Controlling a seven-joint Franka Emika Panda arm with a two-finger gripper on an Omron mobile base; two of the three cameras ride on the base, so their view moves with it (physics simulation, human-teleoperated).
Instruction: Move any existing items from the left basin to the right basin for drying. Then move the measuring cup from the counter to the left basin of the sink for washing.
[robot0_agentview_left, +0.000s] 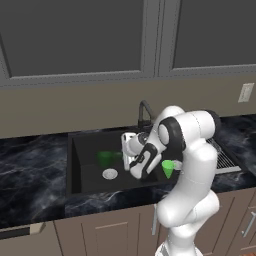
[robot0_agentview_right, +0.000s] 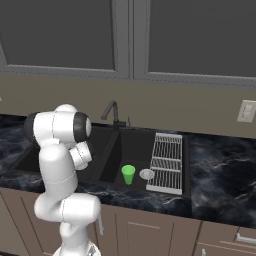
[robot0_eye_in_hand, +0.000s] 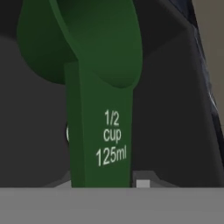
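Pointing its handle at the camera, measuring cup (robot0_eye_in_hand: 98, 109) hangs lengthwise.

A kitchen: marble-look counter (robot0_agentview_left: 30, 165), double sink (robot0_agentview_right: 120, 145), wall cabinets (robot0_agentview_left: 75, 40).

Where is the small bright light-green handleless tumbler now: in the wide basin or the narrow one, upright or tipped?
In the narrow basin, upright: the light-green tumbler stands mouth-up beside the round silver drain.

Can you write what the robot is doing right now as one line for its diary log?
phase: placing | measuring cup: held by handle over left basin | gripper: shut on handle | tumbler: upright in right basin
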